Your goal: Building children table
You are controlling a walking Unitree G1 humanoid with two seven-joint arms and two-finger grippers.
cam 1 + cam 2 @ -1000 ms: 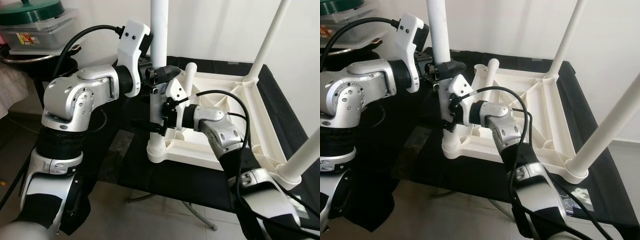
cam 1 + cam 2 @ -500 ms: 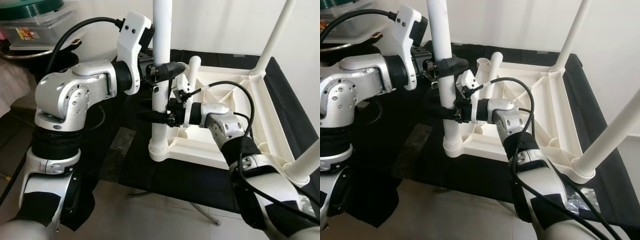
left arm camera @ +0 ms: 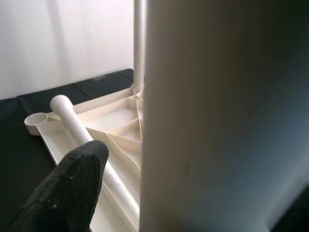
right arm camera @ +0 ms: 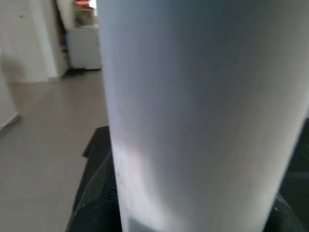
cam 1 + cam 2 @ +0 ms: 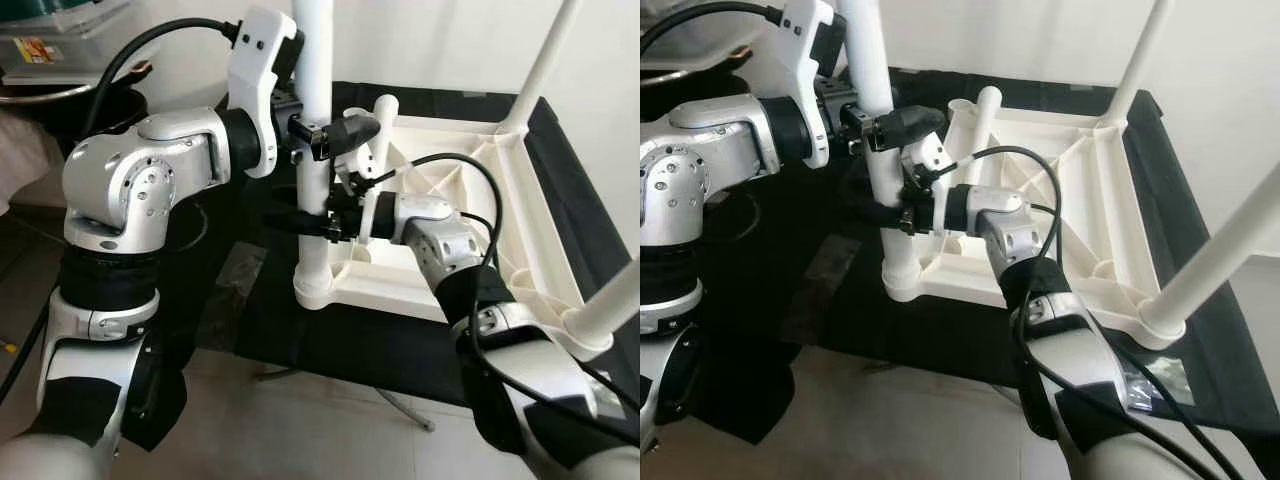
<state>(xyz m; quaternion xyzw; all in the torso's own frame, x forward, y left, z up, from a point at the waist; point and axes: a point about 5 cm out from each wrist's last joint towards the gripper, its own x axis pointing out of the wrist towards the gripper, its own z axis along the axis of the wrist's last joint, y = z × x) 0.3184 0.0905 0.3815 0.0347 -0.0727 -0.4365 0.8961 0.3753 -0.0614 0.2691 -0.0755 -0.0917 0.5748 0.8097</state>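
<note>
**Both grippers at the near-left leg**

On our left, the left gripper (image 5: 322, 135) is around the upright white leg (image 5: 312, 60) high up, its black fingers (image 3: 67, 188) open round the tube. Just below it, our right gripper (image 5: 305, 222) reaches in from the right and grips the same leg lower down, fingers closed against it. The leg stands in the near-left corner socket (image 5: 315, 293) of the upside-down white table top (image 5: 470, 215), which rests on a black cloth (image 5: 340, 345). Moving right, a loose leg (image 5: 378, 135) lies tilted across the table's ribbed underside. Further right, two more legs stand upright: one at the far corner (image 5: 545, 60), one at the near-right corner (image 5: 612, 305).
</note>
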